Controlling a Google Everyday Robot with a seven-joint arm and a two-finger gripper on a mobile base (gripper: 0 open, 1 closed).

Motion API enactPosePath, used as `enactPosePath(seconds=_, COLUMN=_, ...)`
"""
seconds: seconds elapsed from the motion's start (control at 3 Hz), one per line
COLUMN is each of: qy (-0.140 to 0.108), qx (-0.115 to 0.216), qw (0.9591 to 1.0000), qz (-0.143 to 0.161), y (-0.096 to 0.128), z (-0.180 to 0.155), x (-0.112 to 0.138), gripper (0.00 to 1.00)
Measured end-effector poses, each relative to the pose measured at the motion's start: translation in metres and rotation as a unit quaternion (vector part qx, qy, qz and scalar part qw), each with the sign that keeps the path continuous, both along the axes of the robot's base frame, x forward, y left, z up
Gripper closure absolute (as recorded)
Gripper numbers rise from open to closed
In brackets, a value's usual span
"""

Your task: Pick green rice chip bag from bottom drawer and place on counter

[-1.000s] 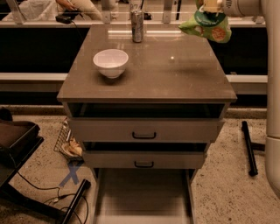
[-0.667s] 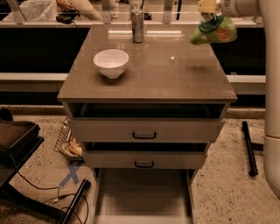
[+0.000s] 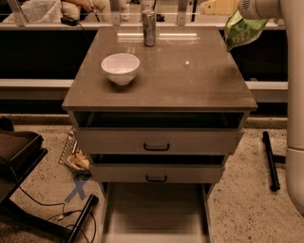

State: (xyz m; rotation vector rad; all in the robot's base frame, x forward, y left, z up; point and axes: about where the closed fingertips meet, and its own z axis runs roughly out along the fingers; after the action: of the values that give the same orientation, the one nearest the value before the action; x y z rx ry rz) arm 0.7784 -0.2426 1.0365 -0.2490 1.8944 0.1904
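No readable text, even on the bag (image 3: 243, 30) at the tool (image 3: 236, 14) upper right.

dim warm light | glare on counter (image 3: 190, 83) rear | gripper (image 3: 236, 13) above counter's right-rear corner, wide open at blurred green rice chip bag (image 3: 243, 29)

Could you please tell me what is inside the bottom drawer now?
The bottom drawer shows only its bare pale floor; its rear is hidden under the middle drawer. The green rice chip bag hangs at the hand, by the far right corner of the counter.
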Motion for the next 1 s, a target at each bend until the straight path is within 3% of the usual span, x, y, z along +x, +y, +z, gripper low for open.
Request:
enactPosePath(seconds=0.67, qy=0.002, qx=0.000, qw=1.0000, qz=0.002, y=0.003, z=-0.004, x=0.002, gripper=0.41)
enactPosePath(seconds=1.0, qy=-0.007, qx=-0.005, qw=0.9987, qz=0.050, y=0.036, z=0.004, x=0.004, gripper=0.65)
